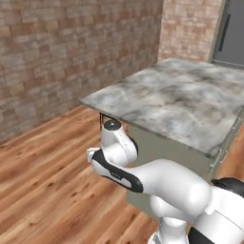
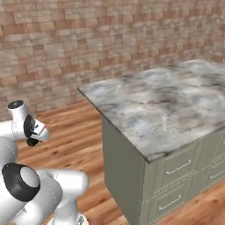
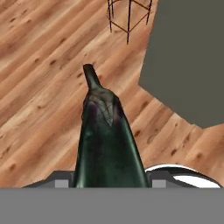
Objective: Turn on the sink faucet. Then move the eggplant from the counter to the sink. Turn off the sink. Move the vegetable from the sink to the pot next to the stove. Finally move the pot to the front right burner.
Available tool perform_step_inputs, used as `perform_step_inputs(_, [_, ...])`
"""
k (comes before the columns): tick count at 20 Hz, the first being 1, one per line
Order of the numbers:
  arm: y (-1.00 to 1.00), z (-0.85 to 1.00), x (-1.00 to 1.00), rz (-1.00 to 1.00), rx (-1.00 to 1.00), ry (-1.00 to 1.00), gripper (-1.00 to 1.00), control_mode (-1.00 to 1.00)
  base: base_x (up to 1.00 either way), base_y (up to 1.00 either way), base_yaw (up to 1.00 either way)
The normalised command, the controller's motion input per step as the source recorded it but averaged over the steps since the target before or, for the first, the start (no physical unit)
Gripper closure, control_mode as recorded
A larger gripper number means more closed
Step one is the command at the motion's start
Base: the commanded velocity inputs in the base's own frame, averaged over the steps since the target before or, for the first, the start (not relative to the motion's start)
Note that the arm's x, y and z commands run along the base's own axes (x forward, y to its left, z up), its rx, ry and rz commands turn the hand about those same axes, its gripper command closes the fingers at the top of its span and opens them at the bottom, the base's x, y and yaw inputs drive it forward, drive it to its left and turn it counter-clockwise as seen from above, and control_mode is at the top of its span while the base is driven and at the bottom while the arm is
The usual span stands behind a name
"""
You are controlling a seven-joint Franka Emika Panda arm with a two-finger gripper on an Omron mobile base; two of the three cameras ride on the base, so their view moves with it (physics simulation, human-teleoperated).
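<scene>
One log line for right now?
gripper: shut on eggplant | eggplant: held above wood floor | counter: beside arm

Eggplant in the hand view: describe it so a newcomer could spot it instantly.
Start from the wooden plank floor beside the grey-green cabinet side. Just above the gripper, the eggplant juts out between its fingers: a glossy, dark purple-black body tapering to a stubby stem, the one dark rounded shape against the pale boards.

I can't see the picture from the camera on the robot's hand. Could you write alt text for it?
A dark purple-black eggplant sticks out from the gripper, stem end pointing away from the camera, seen against a wooden plank floor. The flat grey-green side of a cabinet stands at upper right, and the thin dark legs of a stool show at the top edge.
</scene>
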Motion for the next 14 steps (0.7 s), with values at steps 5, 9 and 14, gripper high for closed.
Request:
perform_step_inputs(5, [0.00,0.00,0.00,0.00,0.00,0.00,1.00,1.00,-0.74,-0.23,-0.46])
perform_step_inputs(9, [0.00,0.00,0.00,0.00,0.00,0.00,1.00,1.00,-0.70,-0.31,-0.45])
perform_step_inputs(14, [0.00,0.00,0.00,0.00,0.00,0.00,1.00,1.00,-0.63,-0.41,-0.44])
